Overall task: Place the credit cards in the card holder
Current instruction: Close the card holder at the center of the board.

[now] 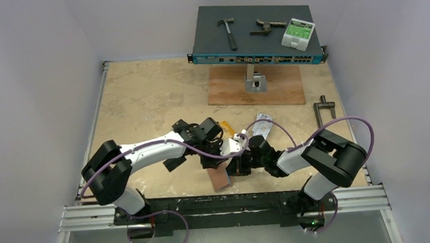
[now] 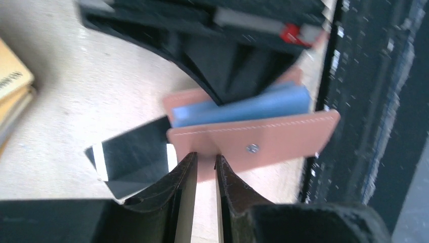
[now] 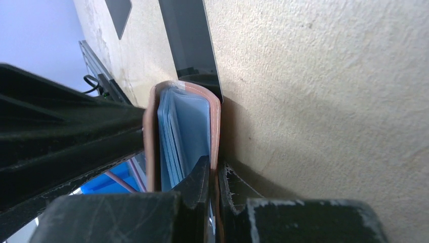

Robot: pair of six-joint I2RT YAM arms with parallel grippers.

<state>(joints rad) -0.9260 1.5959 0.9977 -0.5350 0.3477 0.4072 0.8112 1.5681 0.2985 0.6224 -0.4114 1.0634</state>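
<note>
Holder (image 2: 253, 136) open, blue sleeves (image 2: 243, 109) showing. L gripper (image 2: 205, 161) nearly shut, empty, just above its flap; R gripper (image 3: 215, 172) pinching one cover. Black card (image 2: 134, 154) on bench (image 2: 101, 91), holder's 9 o'clock.

Card holder (image 2: 283, 136): matt salmon leather-look cover, 1 shiny metal snap (image 2: 252, 148); blue sleeves (image 3: 184, 136) smooth plastic; black card (image 2: 134, 154) glossy; table (image 1: 142, 98) rough, grainy.

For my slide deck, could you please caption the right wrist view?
Right gripper pinching one cover of the pink card holder, blue sleeves exposed.
</note>
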